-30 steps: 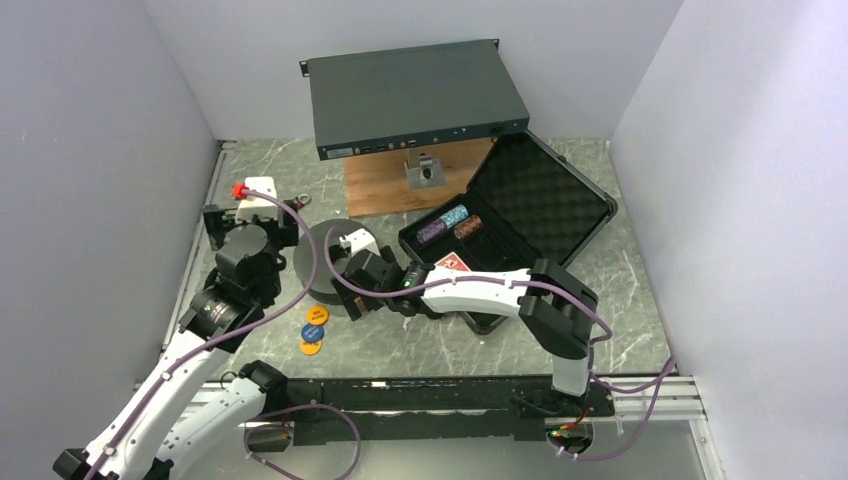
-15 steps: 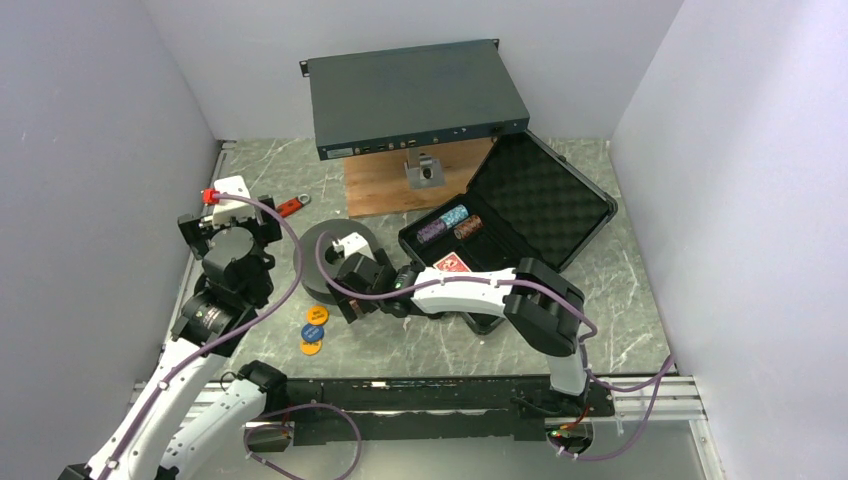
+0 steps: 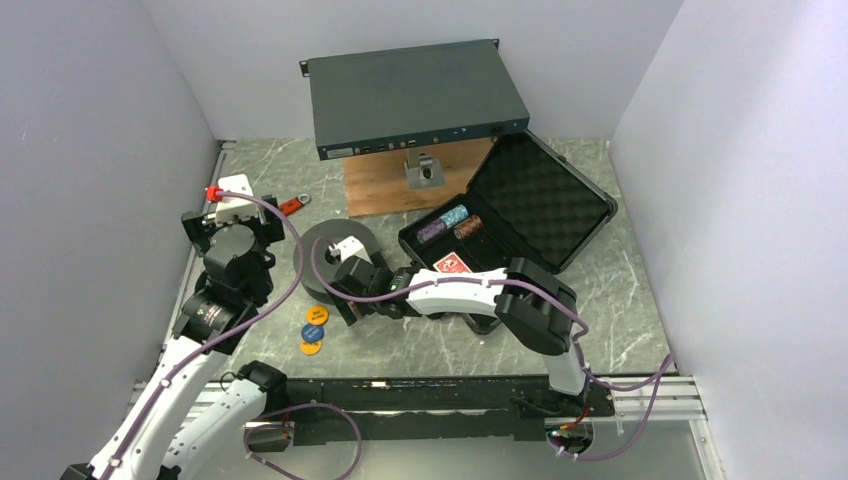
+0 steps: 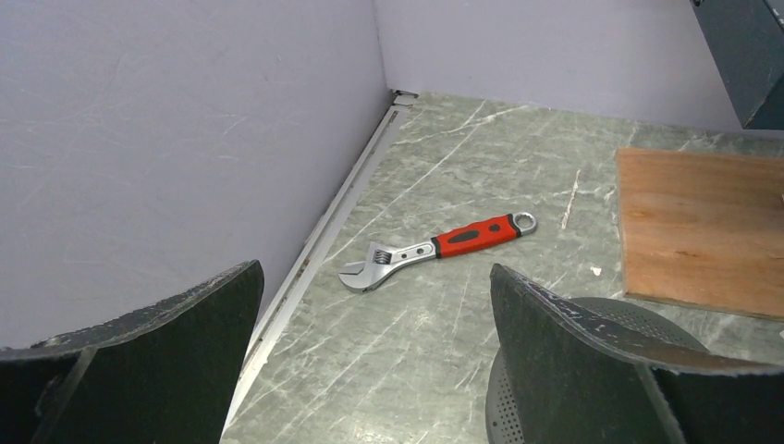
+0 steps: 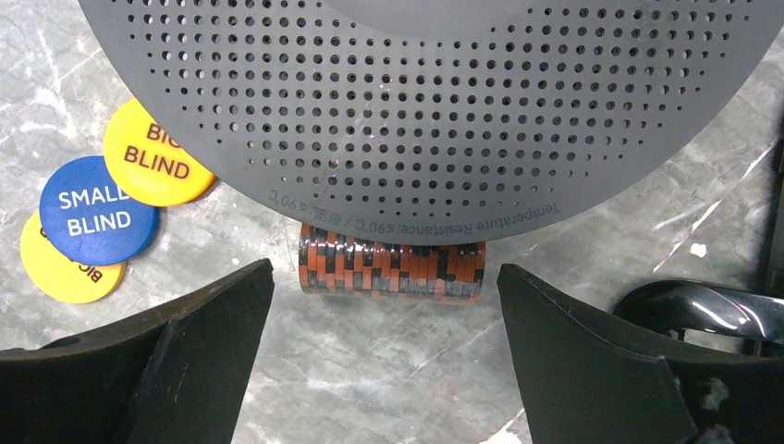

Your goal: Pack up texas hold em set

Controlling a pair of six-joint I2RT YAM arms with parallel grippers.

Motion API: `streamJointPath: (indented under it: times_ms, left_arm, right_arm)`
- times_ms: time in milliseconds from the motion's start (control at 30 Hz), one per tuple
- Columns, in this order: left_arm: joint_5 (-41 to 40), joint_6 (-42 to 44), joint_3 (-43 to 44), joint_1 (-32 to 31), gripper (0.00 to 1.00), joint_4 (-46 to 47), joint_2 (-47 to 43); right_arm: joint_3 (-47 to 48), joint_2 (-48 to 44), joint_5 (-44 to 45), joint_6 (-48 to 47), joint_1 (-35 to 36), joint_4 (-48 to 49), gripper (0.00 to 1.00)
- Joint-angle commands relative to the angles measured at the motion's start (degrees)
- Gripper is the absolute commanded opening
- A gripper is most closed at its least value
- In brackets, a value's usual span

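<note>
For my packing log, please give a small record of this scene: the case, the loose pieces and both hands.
case: open, foam lid up
inside case: three chip stacks, red-backed deck
loose chip stack: lying on its side at the spool rim
discs: one blue, two yellow, overlapping, outside the case
right hand: open, fingers either side of the loose chip stack, not touching
left hand: open, empty, facing the wrench

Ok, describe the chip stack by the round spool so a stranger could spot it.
Find the open black case; left of it sits a dark grey perforated spool. Against the spool's rim, on the side nearest the arms, lies a short chip stack on its side. Its red-orange and black stripes set it apart from the flat blue and yellow discs beside it.
</note>
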Motion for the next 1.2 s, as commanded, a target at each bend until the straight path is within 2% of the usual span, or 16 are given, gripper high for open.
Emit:
streamJointPath:
  times_ms: [0,500,967,1167]
  left_arm:
    - [1.2,-1.2,1.6,0.6,1.0,0.2,0.3]
    - [1.9,-1.0,1.7,0.9,1.0,0.0,0.4]
    - [2.2,-0.9,1.7,0.9,1.0,0.0,0.4]
    - [2.3,-0.8,1.7,0.9,1.0,0.1,0.2]
  right_arm:
    - [2.1,0.4,0.1,-1.0,0.4,1.4,0.94]
    - [2.0,1.4,-0.4,-1.8,0.5,1.9,0.86]
    - [2.3,1.8,0.1,-2.6,0.7,1.9,0.84]
    - [2.1,1.5,0.8,-2.8,0.8,2.3,0.78]
